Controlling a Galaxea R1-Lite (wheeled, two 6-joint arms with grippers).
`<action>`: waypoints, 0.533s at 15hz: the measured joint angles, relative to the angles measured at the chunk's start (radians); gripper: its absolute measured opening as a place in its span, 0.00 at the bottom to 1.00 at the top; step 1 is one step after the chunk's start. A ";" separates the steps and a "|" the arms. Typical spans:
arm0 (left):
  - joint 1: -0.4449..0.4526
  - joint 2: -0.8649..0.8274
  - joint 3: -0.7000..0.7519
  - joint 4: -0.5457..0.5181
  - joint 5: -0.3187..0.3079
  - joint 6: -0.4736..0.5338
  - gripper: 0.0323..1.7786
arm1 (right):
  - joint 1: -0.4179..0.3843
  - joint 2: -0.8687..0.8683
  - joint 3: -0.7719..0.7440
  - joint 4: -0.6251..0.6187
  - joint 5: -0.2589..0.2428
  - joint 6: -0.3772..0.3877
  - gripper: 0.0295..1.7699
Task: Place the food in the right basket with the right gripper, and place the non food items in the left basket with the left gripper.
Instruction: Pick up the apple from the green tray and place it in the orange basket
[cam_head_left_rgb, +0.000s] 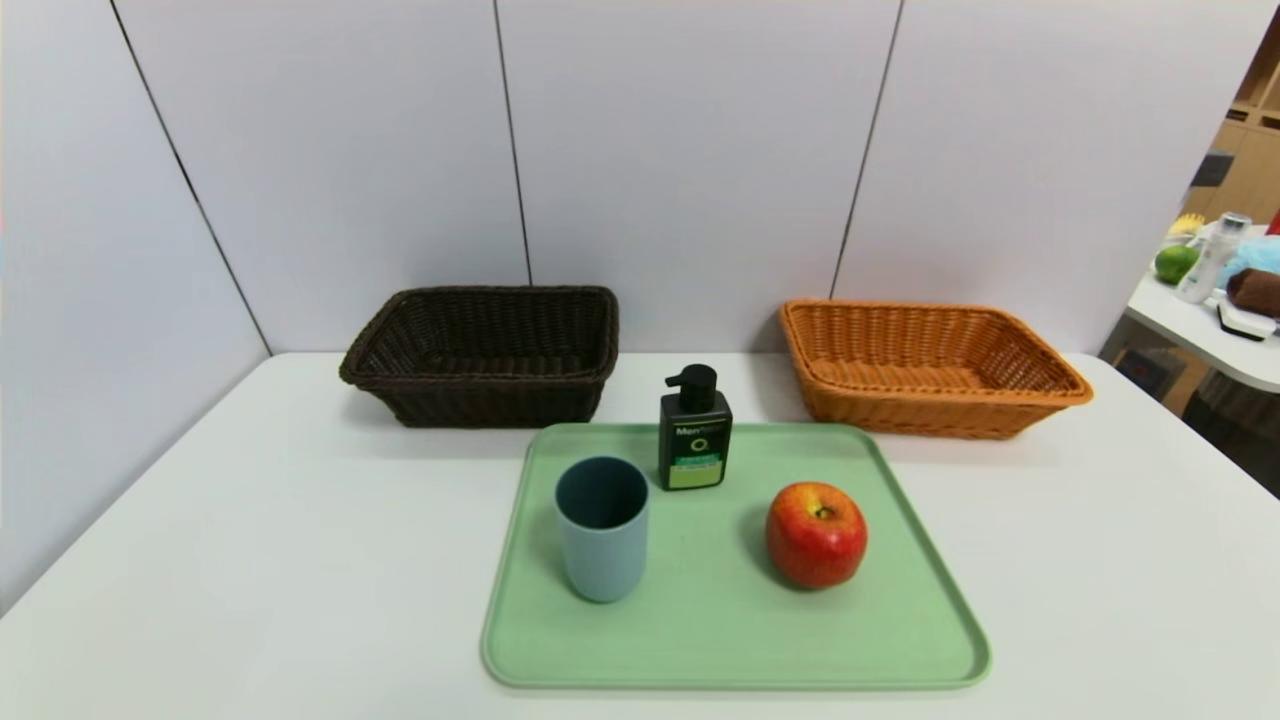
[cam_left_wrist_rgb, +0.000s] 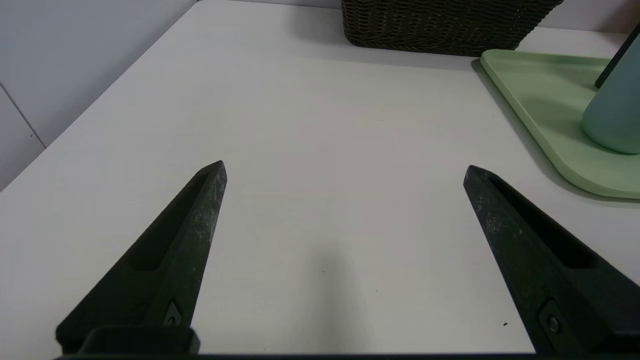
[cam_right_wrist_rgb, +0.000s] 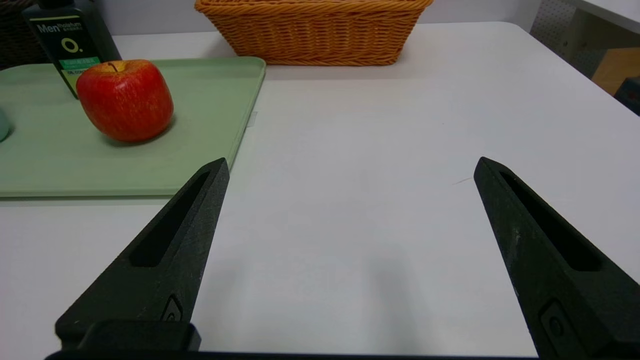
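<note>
A red apple (cam_head_left_rgb: 816, 534) (cam_right_wrist_rgb: 125, 100), a pale blue-grey cup (cam_head_left_rgb: 602, 527) (cam_left_wrist_rgb: 616, 110) and a black pump bottle (cam_head_left_rgb: 694, 430) (cam_right_wrist_rgb: 71, 40) stand on a green tray (cam_head_left_rgb: 735, 640). Behind the tray sit the dark brown basket (cam_head_left_rgb: 485, 355) (cam_left_wrist_rgb: 445, 25) at the left and the orange-tan basket (cam_head_left_rgb: 925, 368) (cam_right_wrist_rgb: 312, 31) at the right. My left gripper (cam_left_wrist_rgb: 345, 170) is open over bare table, left of the tray. My right gripper (cam_right_wrist_rgb: 350, 165) is open over bare table, right of the tray. Neither gripper shows in the head view.
The white table (cam_head_left_rgb: 1100, 560) is backed by grey wall panels. A side table (cam_head_left_rgb: 1200, 330) at the far right carries a green fruit (cam_head_left_rgb: 1176, 262), a bottle and other clutter.
</note>
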 joint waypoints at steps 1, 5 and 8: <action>0.000 0.000 0.000 0.000 0.000 0.000 0.95 | 0.000 0.000 0.000 0.000 0.000 0.000 0.96; 0.000 0.000 0.000 0.000 0.000 0.001 0.95 | 0.000 0.000 0.000 0.000 0.000 0.000 0.96; 0.000 0.000 0.000 0.000 0.000 0.000 0.95 | 0.000 0.000 0.000 0.000 0.000 0.000 0.96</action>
